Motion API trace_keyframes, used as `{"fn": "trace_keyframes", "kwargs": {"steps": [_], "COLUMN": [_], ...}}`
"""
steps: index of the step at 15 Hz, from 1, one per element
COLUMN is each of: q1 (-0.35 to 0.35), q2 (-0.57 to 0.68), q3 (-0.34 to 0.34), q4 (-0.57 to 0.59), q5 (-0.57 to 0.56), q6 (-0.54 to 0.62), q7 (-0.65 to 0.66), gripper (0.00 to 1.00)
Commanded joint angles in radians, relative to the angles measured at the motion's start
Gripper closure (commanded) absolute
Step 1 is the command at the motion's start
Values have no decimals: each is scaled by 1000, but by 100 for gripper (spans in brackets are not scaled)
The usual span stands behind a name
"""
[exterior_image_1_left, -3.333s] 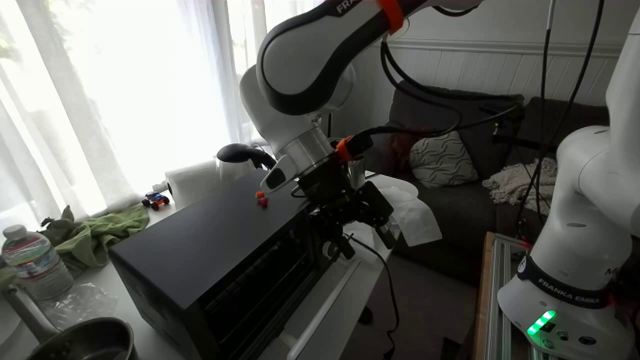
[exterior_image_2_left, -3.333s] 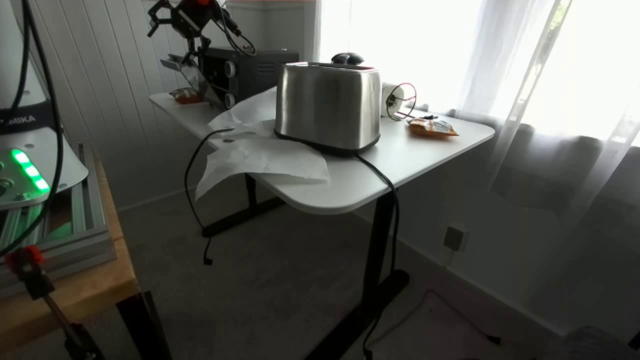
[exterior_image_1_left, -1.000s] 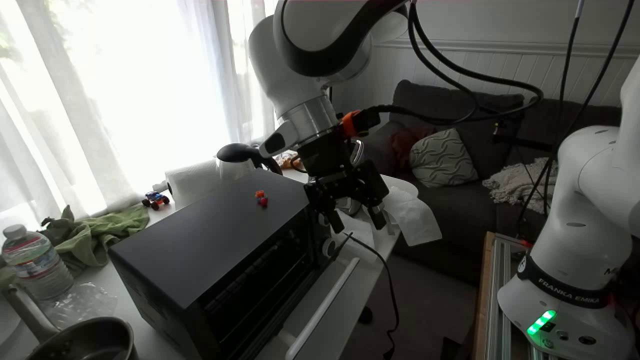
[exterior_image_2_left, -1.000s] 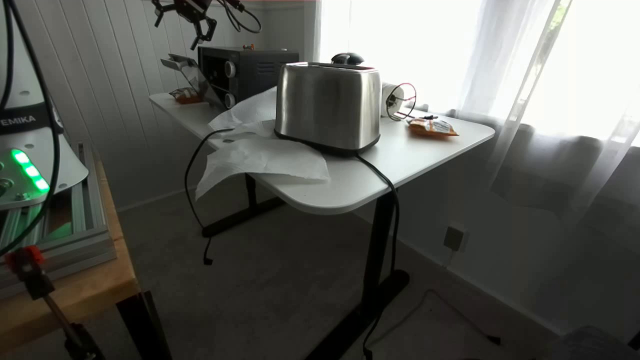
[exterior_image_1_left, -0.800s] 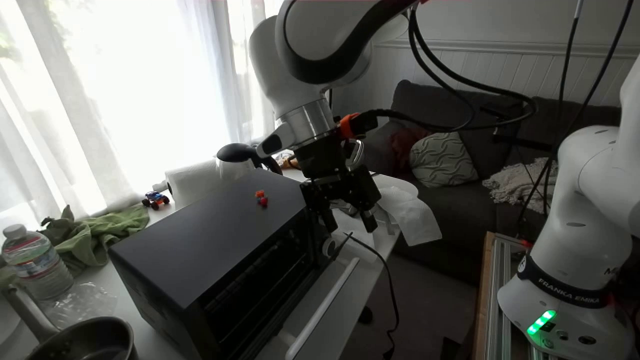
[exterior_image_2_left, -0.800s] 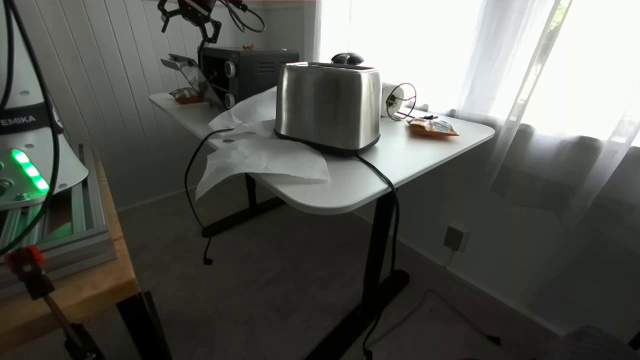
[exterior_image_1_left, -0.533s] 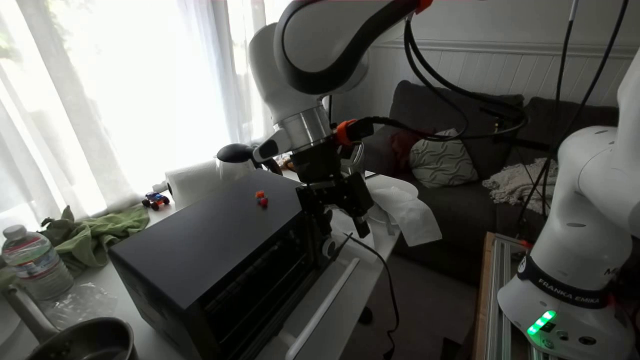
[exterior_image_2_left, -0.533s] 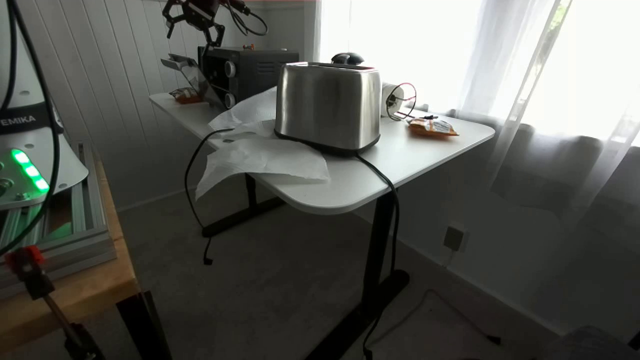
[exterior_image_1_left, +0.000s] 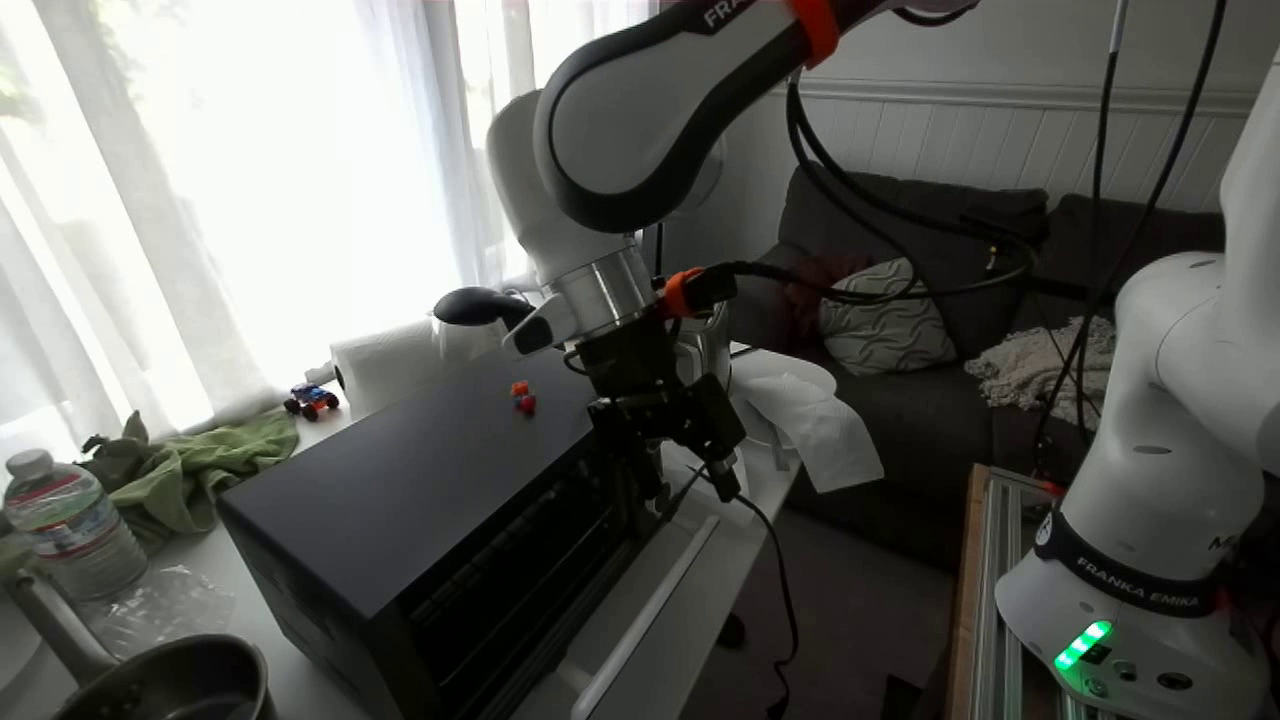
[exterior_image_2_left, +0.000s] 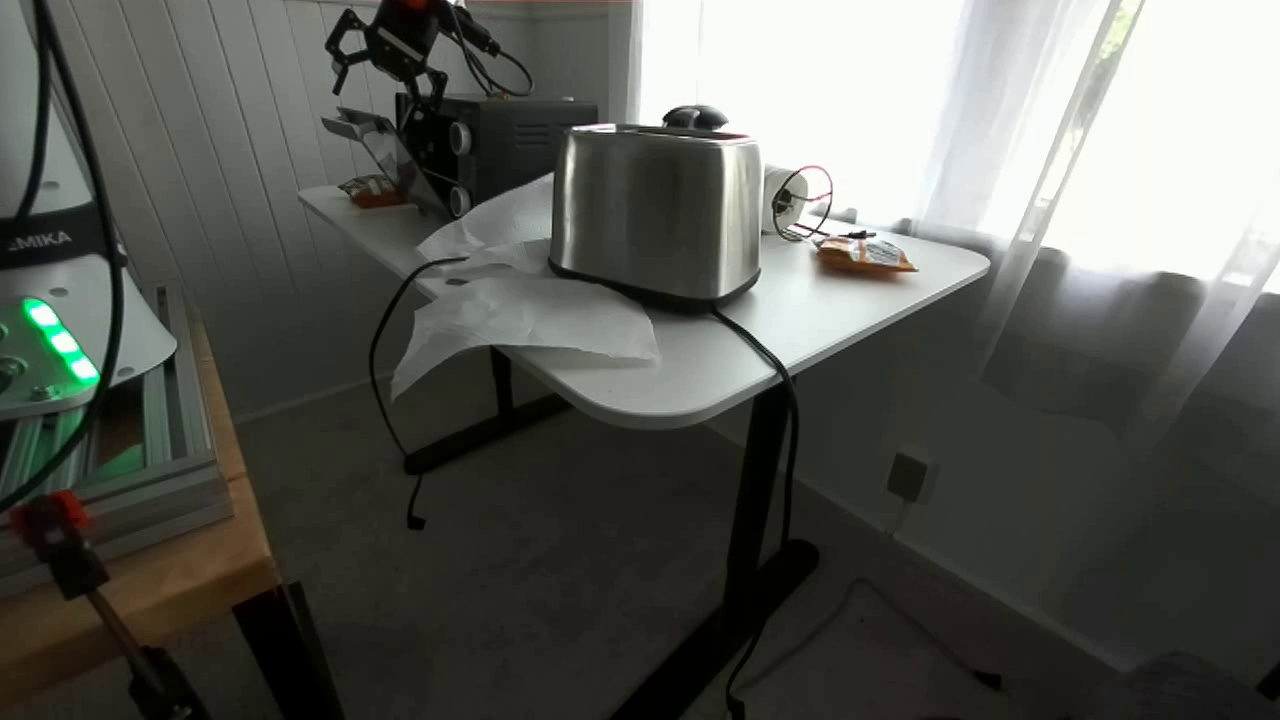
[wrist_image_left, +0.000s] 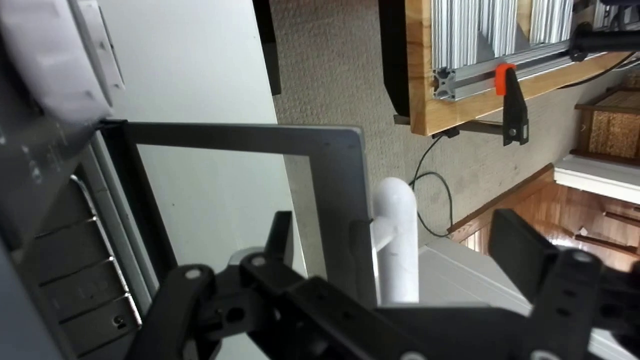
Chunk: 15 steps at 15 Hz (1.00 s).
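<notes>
My gripper (exterior_image_1_left: 690, 495) is open and holds nothing. It is above the lowered door of the dark toaster oven (exterior_image_1_left: 420, 480), near the knob end of its front. The oven also shows in an exterior view (exterior_image_2_left: 530, 145), where the gripper (exterior_image_2_left: 378, 100) hangs over the tilted glass door (exterior_image_2_left: 385, 150). In the wrist view, the door's white bar handle (wrist_image_left: 397, 250) lies between the open fingers (wrist_image_left: 395, 225), beyond the fingertips, with no contact visible. The door's dark frame (wrist_image_left: 337, 200) lies beside the handle. The oven's rack and dark inside show at the left of the wrist view.
A steel toaster (exterior_image_2_left: 655, 215) stands on the white table (exterior_image_2_left: 700, 380) beside paper towels (exterior_image_2_left: 530, 320). A black cord (exterior_image_1_left: 785, 600) hangs off the edge. A small red-orange toy (exterior_image_1_left: 523, 398) sits on the oven. A pot (exterior_image_1_left: 170, 680) and water bottle (exterior_image_1_left: 75, 525) stand beside it.
The gripper was raised between 3.3 s and 1 s ago. Over the last second it has come down toward the door and moved closer to the oven front, staying open. The oven door has not moved.
</notes>
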Motion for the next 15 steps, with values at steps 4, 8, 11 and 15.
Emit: {"fn": "trace_keyframes", "kwargs": {"steps": [4,8,11,15], "q1": [-7,-7,-7,-8], "q2": [35,40,42,24], "q3": [28,33,33,29], "q4": [34,35,37,31], "q5": [6,5,4,5], "q6": [-105,-136,-146,-113], "q7": [-81,-103,-109,-80], "gripper": [0,0,0,0]}}
